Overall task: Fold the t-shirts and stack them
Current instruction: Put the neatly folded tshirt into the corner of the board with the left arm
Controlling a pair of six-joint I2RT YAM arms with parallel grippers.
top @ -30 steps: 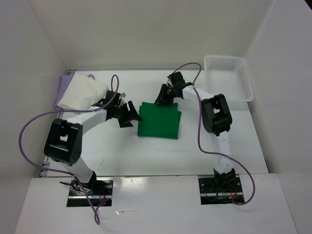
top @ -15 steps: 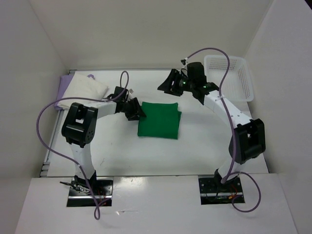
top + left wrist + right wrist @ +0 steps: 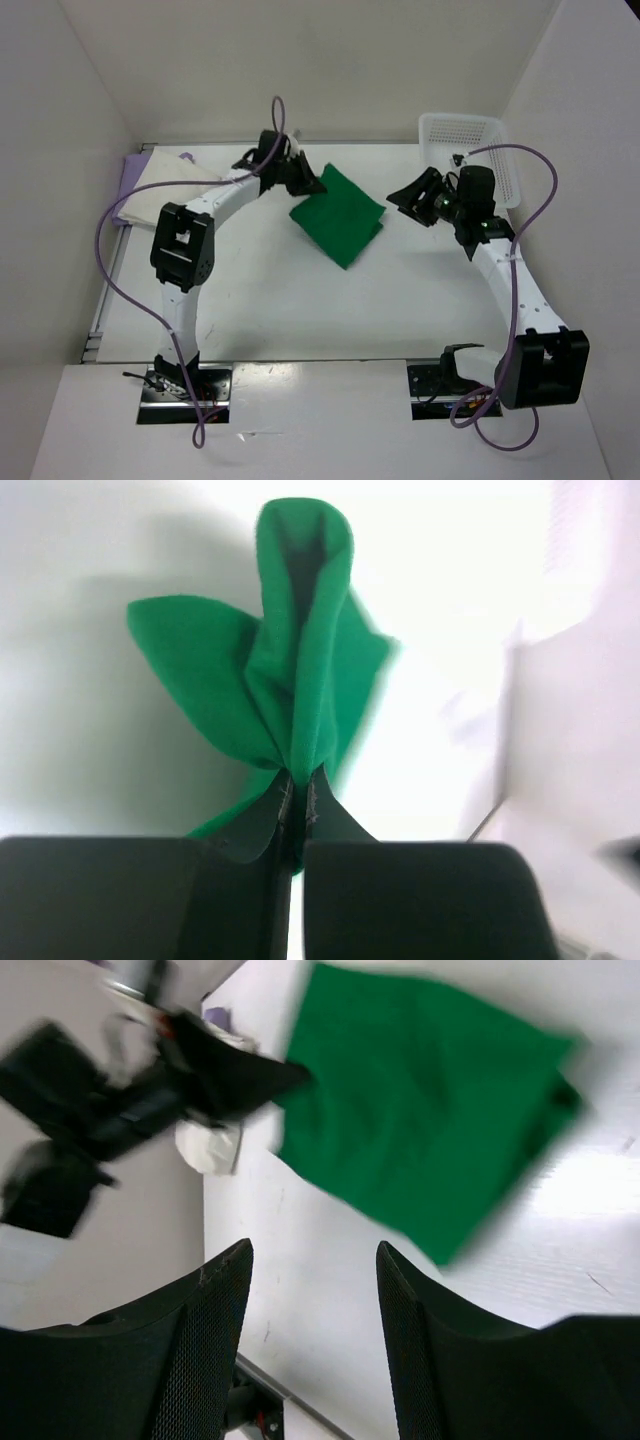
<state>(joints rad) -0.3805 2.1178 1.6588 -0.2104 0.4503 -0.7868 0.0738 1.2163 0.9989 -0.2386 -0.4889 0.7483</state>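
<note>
Left gripper [image 3: 298, 780] now clamps green shirt [image 3: 340, 215] corner, shirt swung askew; right gripper [image 3: 408, 197] wide, empty, backed off. Likely carry to stack [image 3: 160, 195].

The left gripper [image 3: 303, 182], which stood open beside the green t-shirt [image 3: 340, 216], has closed on its edge and pulled it toward the far side, so the shirt is now turned diagonally, while the right gripper [image 3: 405, 196] has opened and moved away toward the basket [image 3: 505, 172].
</note>
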